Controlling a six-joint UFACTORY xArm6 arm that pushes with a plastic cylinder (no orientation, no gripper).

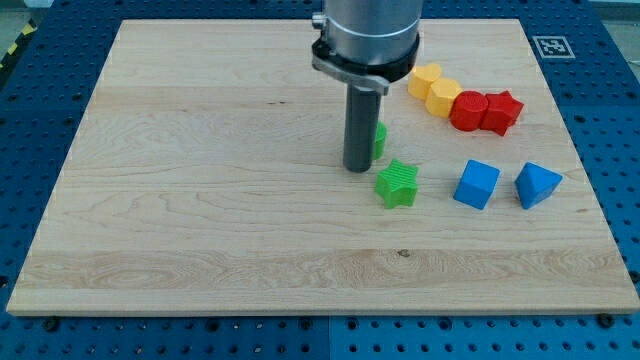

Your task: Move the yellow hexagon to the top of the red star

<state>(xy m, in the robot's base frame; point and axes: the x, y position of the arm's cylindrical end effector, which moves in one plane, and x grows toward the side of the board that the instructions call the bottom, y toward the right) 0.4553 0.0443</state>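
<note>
Resting on pale wooden board (200, 200), my tip (358, 169) beside green star (397, 184).

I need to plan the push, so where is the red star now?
The red star lies near the board's right edge in the view's upper right, touching the red cylinder on its left, with the blue blocks below it. My tip is far to its left.

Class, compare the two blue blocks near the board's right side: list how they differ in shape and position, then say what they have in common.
Shape: the blue cube shows squarish faces, while the blue block at the far right looks wedge-like, with a triangular face.
Position: the cube lies nearer the green star; the wedge-like block lies nearer the board's right edge.
Shared: both are blue, sit about level with each other, apart, and neither touches my tip.
</note>
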